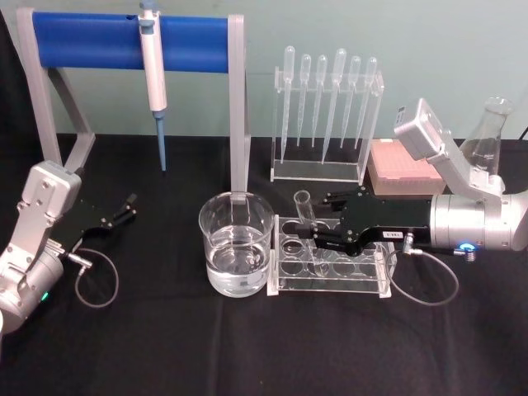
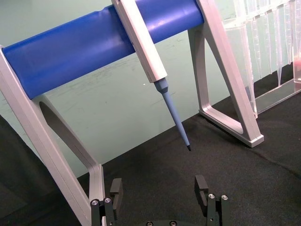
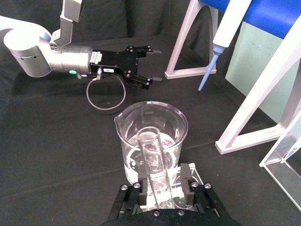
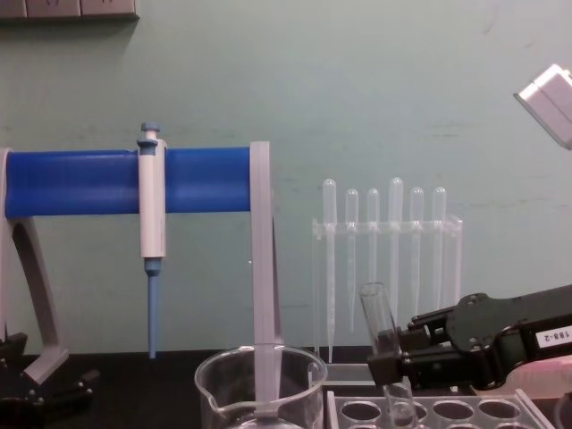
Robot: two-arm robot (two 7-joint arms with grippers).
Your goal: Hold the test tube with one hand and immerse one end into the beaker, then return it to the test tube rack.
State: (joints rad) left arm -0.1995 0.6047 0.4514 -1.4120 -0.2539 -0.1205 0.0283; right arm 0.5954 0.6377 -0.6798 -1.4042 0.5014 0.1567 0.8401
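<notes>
**Right end effector astride the test tube, at the second rack hole from the beaker.**
The right end effector, on the nearer arm, is partly open, with its jaws flanking the tube but not clamping it. The tube's foot sits in the rack, its long axis near upright and its mouth tipped toward 11 o'clock. The beaker, about a third full of clear liquid, lies just beside it at 9 o'clock. The left end effector rests wide at far 9 o'clock on the surface.

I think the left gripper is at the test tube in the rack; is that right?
Not quite: the right gripper is at the test tube in the rack, as the head view shows; the left gripper is parked.
</notes>
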